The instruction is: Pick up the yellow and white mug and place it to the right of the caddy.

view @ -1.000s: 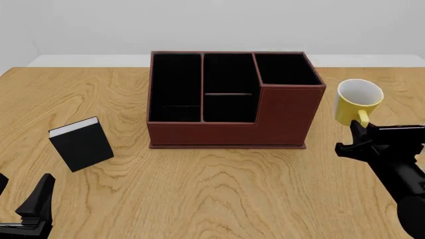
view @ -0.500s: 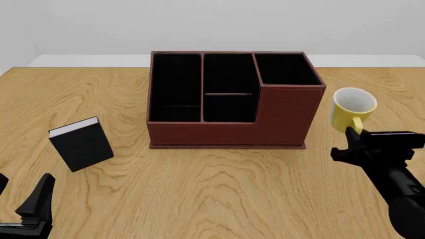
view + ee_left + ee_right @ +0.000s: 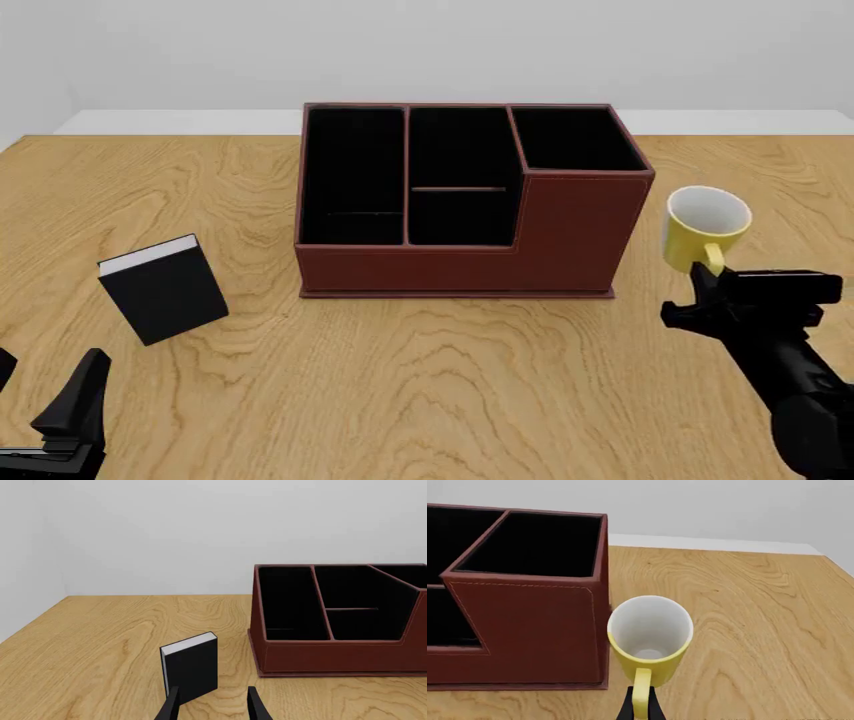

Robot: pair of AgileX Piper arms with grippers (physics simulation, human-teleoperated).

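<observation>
Right hand [image 3: 699, 283] on cylindrical yellow mug's [image 3: 703, 232] loop handle; leather-look caddy [image 3: 461, 200] beside.

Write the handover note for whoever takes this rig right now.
Right end effector: shut on the handle of the yellow and white mug, which is still in the air just right of the caddy, apart from its wall.
Left end effector: open, idle, near the black book.
Done: mug picked up and carried to the caddy's right side.
Left: confirm it rests on the table, release, withdraw.

Light wooden table [image 3: 441, 380] against a plain pale grey wall [image 3: 427, 45]
</observation>
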